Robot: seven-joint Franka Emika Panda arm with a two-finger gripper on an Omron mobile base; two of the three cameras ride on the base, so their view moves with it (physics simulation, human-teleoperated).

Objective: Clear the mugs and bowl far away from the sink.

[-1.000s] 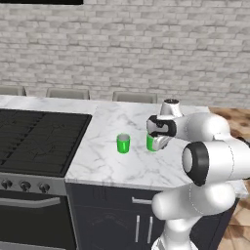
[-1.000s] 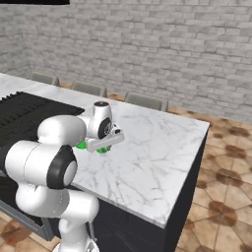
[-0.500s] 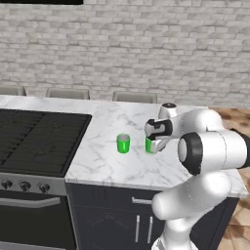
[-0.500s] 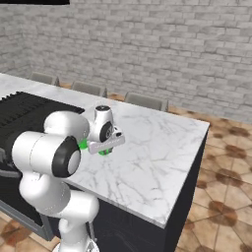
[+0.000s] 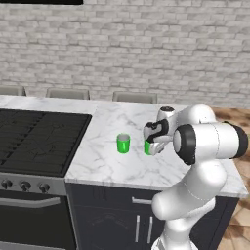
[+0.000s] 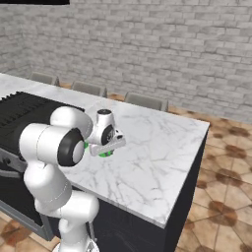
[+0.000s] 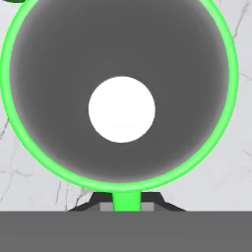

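Item: right-hand mug [image 7: 120, 98], upright on the marble counter [image 5: 107, 166]; my end effector [image 5: 152, 142] had it by the handle, setting it down. Finger state: closed on the handle. Second mug [image 5: 123, 143] stood just left, apart.

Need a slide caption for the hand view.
Hand camera looks straight down into a green mug on the marble counter, rim nearly filling the frame.

A white marble counter [image 5: 102, 166] on dark cabinets carries two green mugs: the free mug [image 5: 123, 143] stands upright near its middle, and the second mug [image 5: 147, 147] stands just beside it at 3 o'clock; a black stove [image 5: 36, 139] adjoins at 9 o'clock
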